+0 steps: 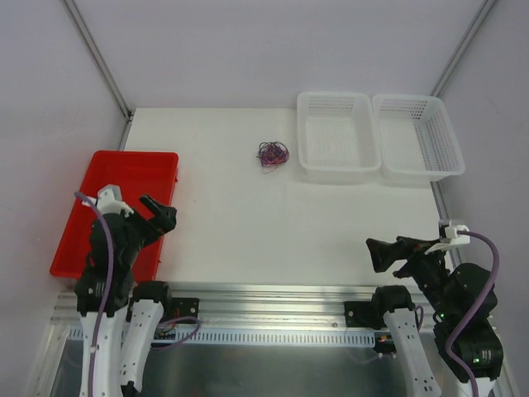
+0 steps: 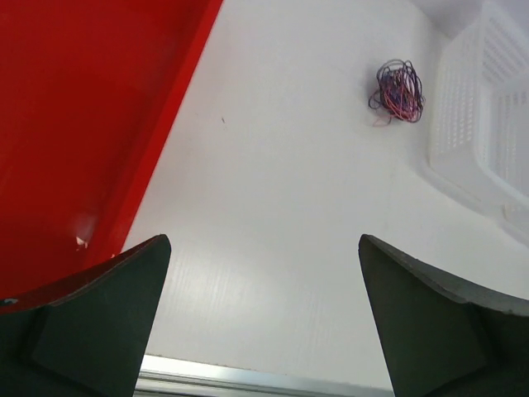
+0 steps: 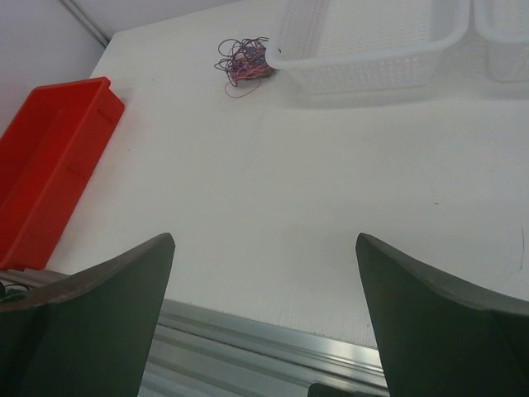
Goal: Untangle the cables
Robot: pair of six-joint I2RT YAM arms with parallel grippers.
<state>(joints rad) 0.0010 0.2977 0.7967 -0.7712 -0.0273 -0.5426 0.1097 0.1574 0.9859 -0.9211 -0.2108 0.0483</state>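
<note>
1. Far up the white table (image 1: pixel 231 240), a small bunched clump of hair-thin purple, dark and pink-red cables (image 1: pixel 272 154) lies just beside the left-hand white mesh plastic basket (image 1: pixel 335 171)
2. Both the left gripper (image 1: pixel 159 217) and right gripper (image 1: pixel 380 252) hang spread wide, holding nothing
3. Roundish, no long axis; ahead between them, the left looks marginally closer

White arm links (image 1: pixel 140 335), black joints (image 1: pixel 461 291), lilac cables (image 1: pixel 106 273)

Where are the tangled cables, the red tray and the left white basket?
cables (image 1: pixel 272 154): top external view, middle of the bunch.
red tray (image 1: pixel 132 169): top external view, bare floor at its far end.
left white basket (image 1: pixel 337 136): top external view, its mesh floor.
</note>
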